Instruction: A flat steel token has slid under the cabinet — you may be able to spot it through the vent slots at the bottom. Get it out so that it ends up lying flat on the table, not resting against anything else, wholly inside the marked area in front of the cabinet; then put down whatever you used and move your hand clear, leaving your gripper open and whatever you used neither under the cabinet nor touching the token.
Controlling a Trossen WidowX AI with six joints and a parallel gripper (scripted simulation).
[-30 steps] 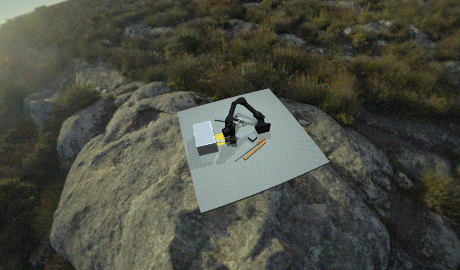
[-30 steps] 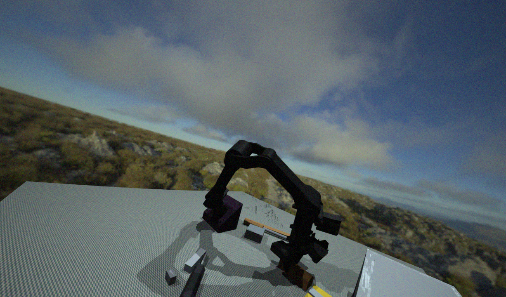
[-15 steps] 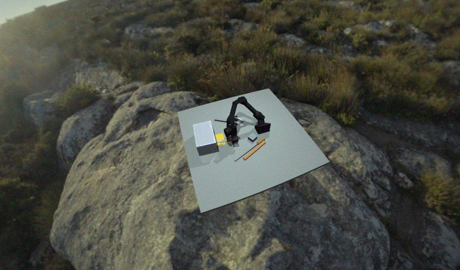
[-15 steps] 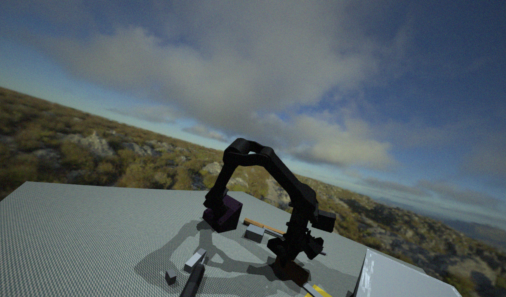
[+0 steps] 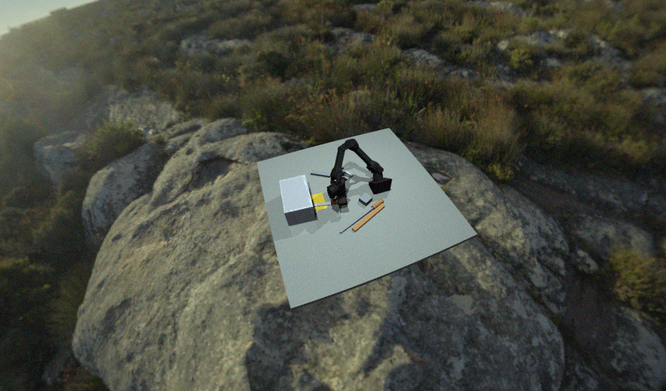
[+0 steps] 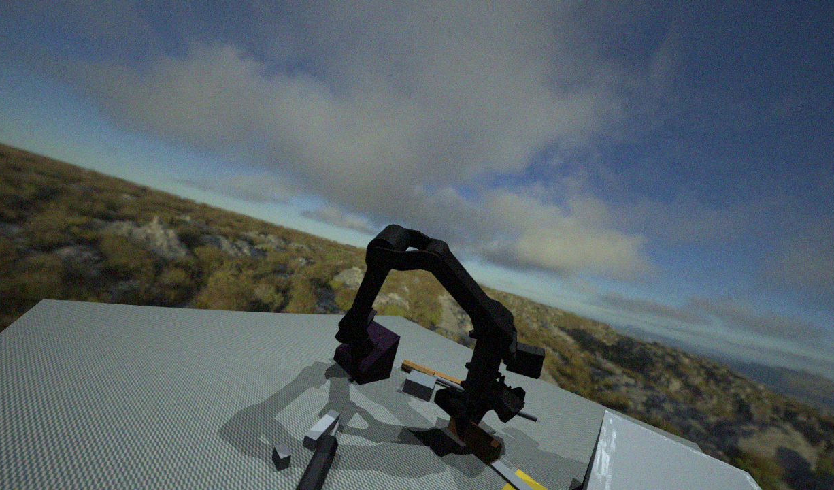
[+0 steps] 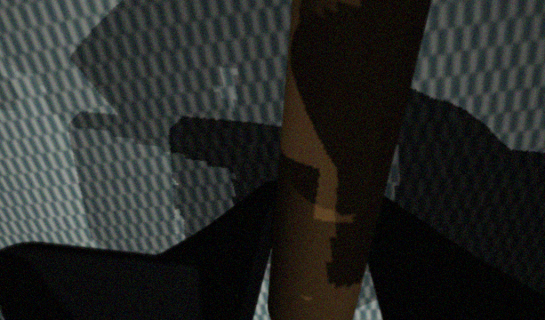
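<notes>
A pale, finely checked table is set outdoors on a boulder, ringed by scrub under a clouded sky. The cabinet, white-topped, is seen left of centre from above and at lower right in the exterior view. The token cannot be made out; its look and place cannot be told. A brown handle is clamped in the gripper, its grey shaft extended over the yellow area.
</notes>
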